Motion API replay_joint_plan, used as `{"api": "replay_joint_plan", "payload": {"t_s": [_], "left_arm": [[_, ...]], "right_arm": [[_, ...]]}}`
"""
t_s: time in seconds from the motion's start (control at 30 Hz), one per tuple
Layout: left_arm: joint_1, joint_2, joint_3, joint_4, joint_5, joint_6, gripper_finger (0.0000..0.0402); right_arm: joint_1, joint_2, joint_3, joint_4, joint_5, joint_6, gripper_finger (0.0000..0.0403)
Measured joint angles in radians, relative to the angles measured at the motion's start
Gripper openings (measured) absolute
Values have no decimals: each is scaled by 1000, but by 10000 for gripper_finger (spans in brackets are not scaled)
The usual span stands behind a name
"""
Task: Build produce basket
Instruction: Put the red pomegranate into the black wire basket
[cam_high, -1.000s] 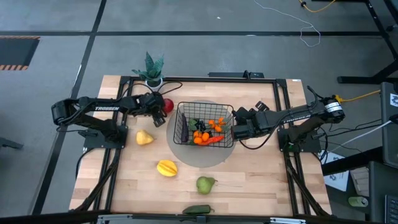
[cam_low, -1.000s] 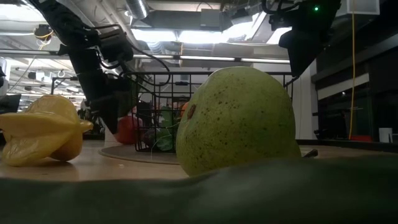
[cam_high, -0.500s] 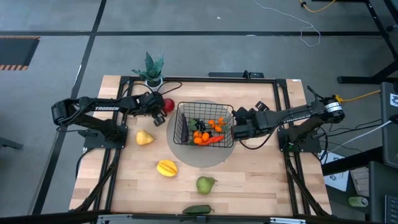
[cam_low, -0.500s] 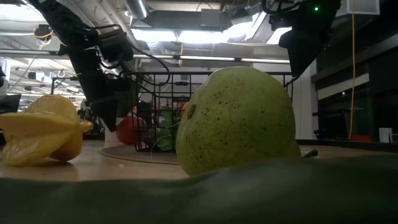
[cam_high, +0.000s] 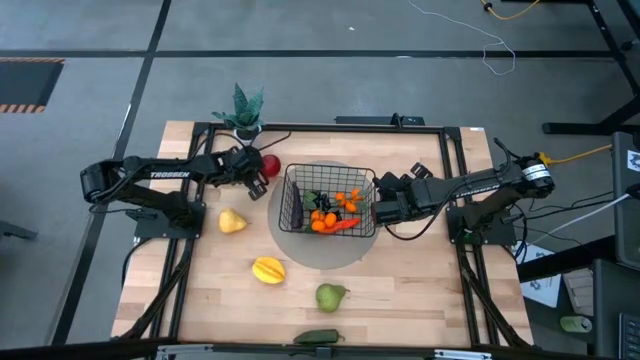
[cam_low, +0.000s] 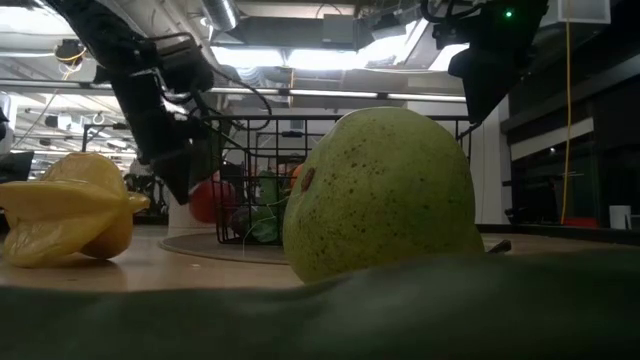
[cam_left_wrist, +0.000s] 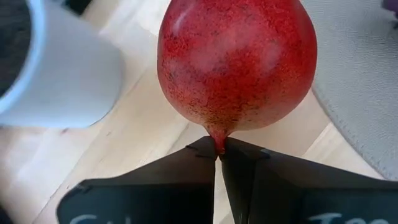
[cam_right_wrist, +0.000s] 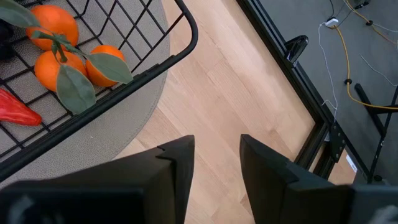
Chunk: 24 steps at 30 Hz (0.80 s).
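Left gripper (cam_left_wrist: 217, 155) pinches the stem end of the red fruit (cam_left_wrist: 236, 62), my two fingertips meeting on it. In the low view the fruit (cam_low: 210, 200) hangs off the table, beside the basket's (cam_high: 330, 205) left wall. From above, this hold sits near the table's (cam_high: 420, 300) far left corner, just beside the white pot of the potted plant (cam_high: 245, 110).

Right gripper (cam_right_wrist: 214, 162): fingers parted, holding nothing, parked just outside the basket's right wall over bare wood.

Basket stands on the grey round disc (cam_high: 322, 250), mid-table toward the far edge. Inside it: oranges (cam_right_wrist: 53, 28) with green leaves, a red pepper (cam_high: 335, 226), some dark fruit I cannot make out.

Still loose on the table: a small yellow fruit (cam_high: 232, 221) near the left edge, a yellow starfruit (cam_high: 268, 269), a green pear (cam_high: 331, 296), and a dark green vegetable (cam_high: 318, 337) at the near edge.
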Motion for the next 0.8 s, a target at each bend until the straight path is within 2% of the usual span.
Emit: {"api": "replay_joint_plan", "payload": {"t_s": [0.23,0.57,0.67,0.73,0.8], "left_arm": [[-59,-74,104,-176,-146,-31,0],[-232,-126,281,-192,-164,-23,0],[-293,-126,319,-174,-122,45,0],[-326,-123,329,-140,-13,90,1],[-354,-113,329,-88,47,94,12]], "right_arm": [[0,0,0,0,-10,-2,121],[0,0,0,0,-18,-1,121],[0,0,0,0,-18,-2,121],[0,0,0,0,-18,-2,121],[0,0,0,0,-18,-3,121]]}}
